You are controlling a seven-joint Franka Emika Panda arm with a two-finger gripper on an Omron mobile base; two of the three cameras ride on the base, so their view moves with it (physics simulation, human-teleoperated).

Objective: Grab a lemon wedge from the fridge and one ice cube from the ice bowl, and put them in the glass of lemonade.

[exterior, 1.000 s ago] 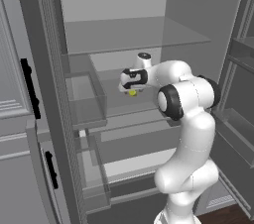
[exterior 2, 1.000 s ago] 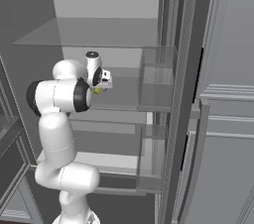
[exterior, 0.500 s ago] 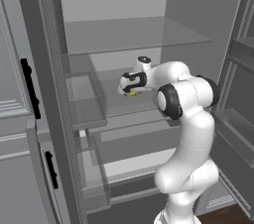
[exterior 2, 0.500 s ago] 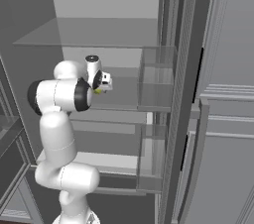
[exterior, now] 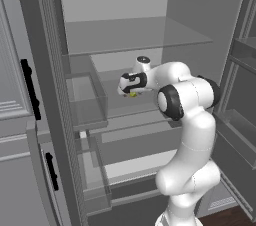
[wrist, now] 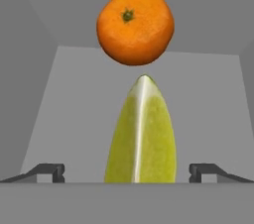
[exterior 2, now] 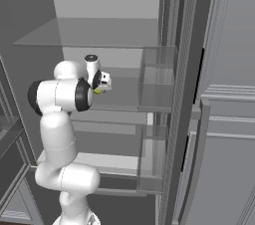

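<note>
Gripper (wrist: pixel 127 171) wide open, wedge (wrist: pixel 141 134) btwn fingertips (wrist: pixel 49 171), untouched; orange (wrist: pixel 135 26) beyond, on fridge (exterior: pixel 135 40) shelf.

Three cameras look into the fridge (exterior: pixel 125 35).
Two watch from behind the arm, left and right; one sits on the hand, very close to the shelf.

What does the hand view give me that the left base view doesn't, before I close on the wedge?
Hand view alone: an orange sitting on the shelf just beyond the lemon wedge, and the wedge lying lengthwise between the two fingertips of the open end effector, with space on each side.

Left base view alone: the arm reaching into the open fridge, the glass shelf it works over, and the door bins at left.

Both: the lemon wedge, a small yellow spot right under the end effector in the left base view.
</note>
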